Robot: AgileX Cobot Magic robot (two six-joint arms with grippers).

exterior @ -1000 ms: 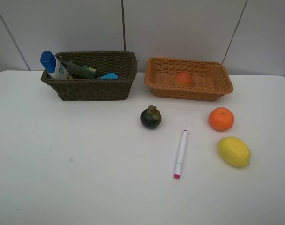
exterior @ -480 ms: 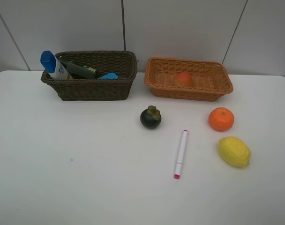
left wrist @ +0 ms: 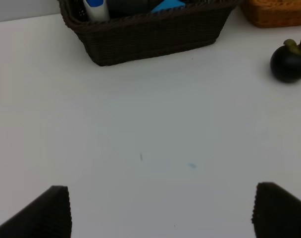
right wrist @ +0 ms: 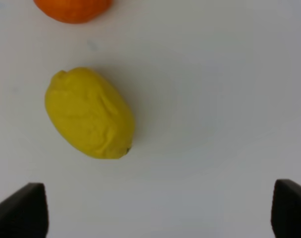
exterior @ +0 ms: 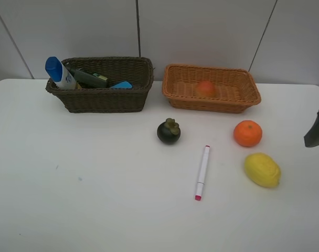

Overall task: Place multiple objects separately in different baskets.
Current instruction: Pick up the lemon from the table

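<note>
On the white table (exterior: 96, 184), the dark brown basket (exterior: 104, 100) is set at 11 o'clock and the light orange-tan basket (exterior: 212, 102) at 1 o'clock, just apart. The white bottle with blue cap (exterior: 59, 72) and the dark grey-green box bottle (exterior: 88, 79) are leaned inside the dark basket. The red-orange fruit (exterior: 205, 88) is held in the light one.

The mangosteen (exterior: 169, 131) is found near the centre. The white pink-tipped marker (exterior: 202, 171) is laid at 5 o'clock of it and the orange (exterior: 247, 133) at 3 o'clock. The lemon (exterior: 262, 169) is placed at 5 o'clock of the orange.

The left gripper (left wrist: 160, 213) is seen with jaws spread wide over bare table. The right gripper (right wrist: 155, 213) is likewise spread, near the lemon but apart from it.
</note>
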